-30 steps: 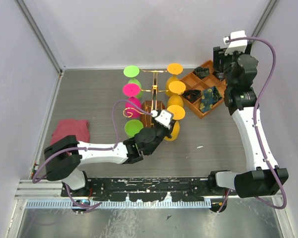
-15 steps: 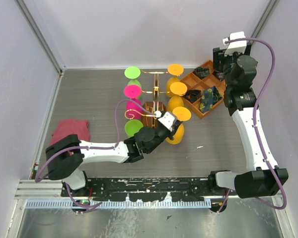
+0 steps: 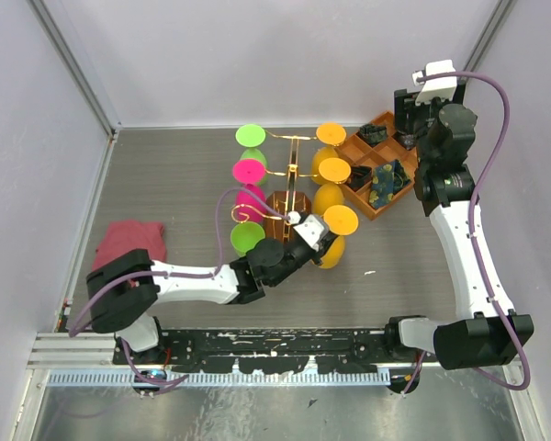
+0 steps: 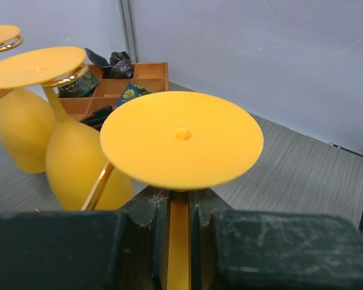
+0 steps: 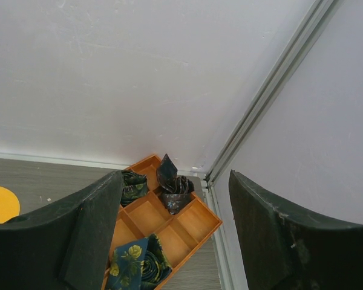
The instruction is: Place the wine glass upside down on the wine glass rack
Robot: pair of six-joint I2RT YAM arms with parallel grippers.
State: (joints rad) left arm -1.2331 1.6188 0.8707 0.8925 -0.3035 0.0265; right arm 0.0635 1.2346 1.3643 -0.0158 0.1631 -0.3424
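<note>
Tray [image 5: 146, 212] compartments hold dark cloths [image 5: 172, 184]; left jaws grip wine glass [image 4: 181, 139], right jaws wide.

— Where is the wine glass [image 3: 339, 220]?
— It is orange and turned upside down, with the flat round foot on top and the bowl below. It is at the near right end of the wine glass rack [image 3: 289, 197].
— And the rack?
— Thin gold wire with curled arms, upright on a glossy dark-brown base.
</note>
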